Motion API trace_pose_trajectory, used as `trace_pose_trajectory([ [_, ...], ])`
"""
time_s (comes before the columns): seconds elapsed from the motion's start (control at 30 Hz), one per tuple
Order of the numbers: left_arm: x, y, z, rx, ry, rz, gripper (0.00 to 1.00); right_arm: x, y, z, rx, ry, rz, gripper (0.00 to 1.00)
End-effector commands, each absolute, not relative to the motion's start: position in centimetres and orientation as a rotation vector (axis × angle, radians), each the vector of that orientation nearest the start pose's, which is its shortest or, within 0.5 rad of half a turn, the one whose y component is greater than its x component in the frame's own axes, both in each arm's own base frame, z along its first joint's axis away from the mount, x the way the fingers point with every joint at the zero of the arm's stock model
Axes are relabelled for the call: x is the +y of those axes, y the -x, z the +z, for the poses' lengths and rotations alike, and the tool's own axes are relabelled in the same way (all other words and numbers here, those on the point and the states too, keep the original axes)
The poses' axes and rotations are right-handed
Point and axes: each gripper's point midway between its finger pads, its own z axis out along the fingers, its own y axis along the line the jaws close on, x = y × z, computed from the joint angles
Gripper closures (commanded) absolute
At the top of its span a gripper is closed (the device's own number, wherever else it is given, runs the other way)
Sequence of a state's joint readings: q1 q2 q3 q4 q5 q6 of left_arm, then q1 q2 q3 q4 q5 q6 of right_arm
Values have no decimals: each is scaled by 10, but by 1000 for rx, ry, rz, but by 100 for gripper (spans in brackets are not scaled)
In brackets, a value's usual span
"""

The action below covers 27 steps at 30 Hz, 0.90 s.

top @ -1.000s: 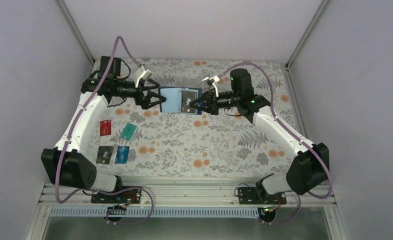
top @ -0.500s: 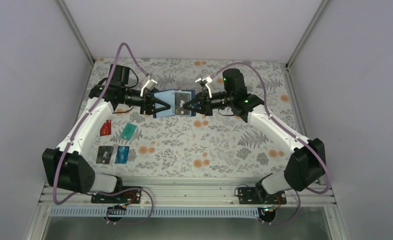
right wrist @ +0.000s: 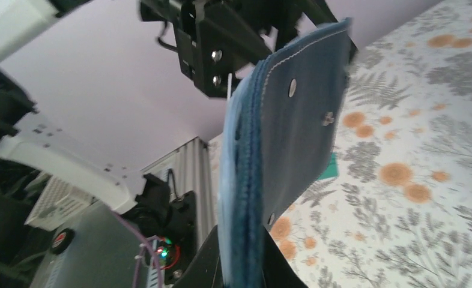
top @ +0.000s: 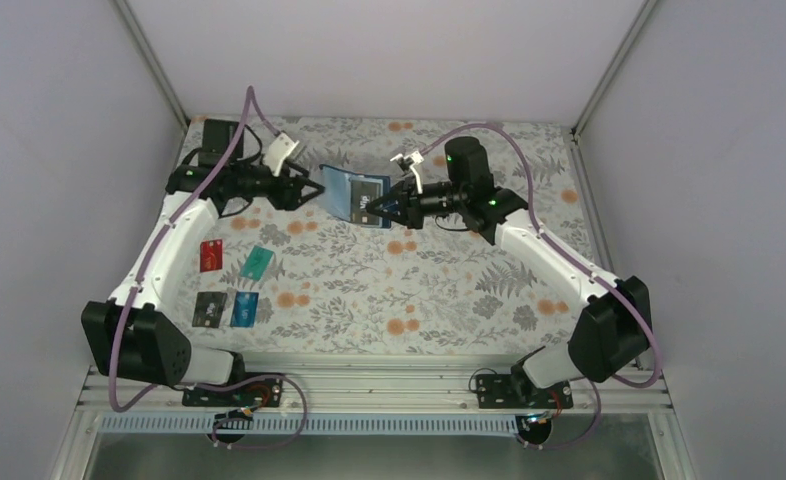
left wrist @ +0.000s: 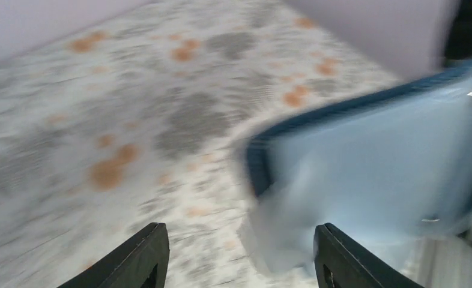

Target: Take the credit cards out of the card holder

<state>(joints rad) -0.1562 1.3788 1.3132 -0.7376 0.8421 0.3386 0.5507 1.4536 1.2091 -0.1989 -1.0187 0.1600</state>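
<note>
Counting four credit cards (top: 210, 255) out near the left edge of the surface (top: 419, 290), we judge the task mostly done; the right pincer (top: 387, 207) clamps the card holder (top: 344, 190) aloft toward the far edge, a dark card (top: 372, 191) seemingly left inside; the left pincer (top: 304, 190) hovers part-open beside it.

Left arm (top: 169, 250), right arm (top: 554, 258): white tapered links, bulky black joint housings. Purple cable (top: 245, 100) loops along each arm. Small green lights (top: 490, 203) on black wrist motors. White brackets (top: 282, 150) near wrists. Fingers (left wrist: 146, 258) black, wedge-shaped, matte. Silver screw heads (right wrist: 216, 56) on black housing. Black bases (top: 237, 390).
</note>
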Motion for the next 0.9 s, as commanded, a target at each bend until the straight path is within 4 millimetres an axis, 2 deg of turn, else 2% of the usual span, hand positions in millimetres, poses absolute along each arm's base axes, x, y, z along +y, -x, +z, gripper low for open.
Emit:
trace_pose_trajectory([
  [0.0, -108, -383, 302, 2074, -605, -386, 38, 326, -278, 318, 1842, 925, 1320, 96],
  [0.07, -102, -384, 318, 2047, -593, -335, 38, 322, -294, 311, 1899, 830, 1244, 96],
  [0.13, -115, -373, 335, 2009, -654, -409, 38, 320, -302, 308, 1924, 780, 1206, 96],
  [0.2, -144, -351, 351, 1936, -797, -550, 41, 320, -306, 307, 1933, 762, 1188, 96],
  [0.3, -191, -309, 368, 1801, -1030, -777, 52, 322, -308, 305, 1940, 761, 1184, 96],
  [0.37, -213, -283, 373, 1724, -1150, -911, 56, 323, -308, 302, 1945, 763, 1187, 96],
  [0.43, -227, -269, 370, 1691, -1212, -1007, 57, 325, -305, 301, 1940, 776, 1205, 96],
  [0.5, -239, -267, 357, 1705, -1227, -1072, 58, 327, -301, 304, 1919, 803, 1234, 96],
  [0.6, -247, -277, 334, 1768, -1198, -1115, 66, 332, -288, 313, 1860, 876, 1298, 96],
  [0.73, -246, -290, 327, 1805, -1178, -1060, 70, 334, -271, 325, 1777, 953, 1344, 96],
  [0.87, -245, -289, 324, 1805, -1178, -1053, 70, 335, -255, 334, 1706, 1022, 1388, 96],
])
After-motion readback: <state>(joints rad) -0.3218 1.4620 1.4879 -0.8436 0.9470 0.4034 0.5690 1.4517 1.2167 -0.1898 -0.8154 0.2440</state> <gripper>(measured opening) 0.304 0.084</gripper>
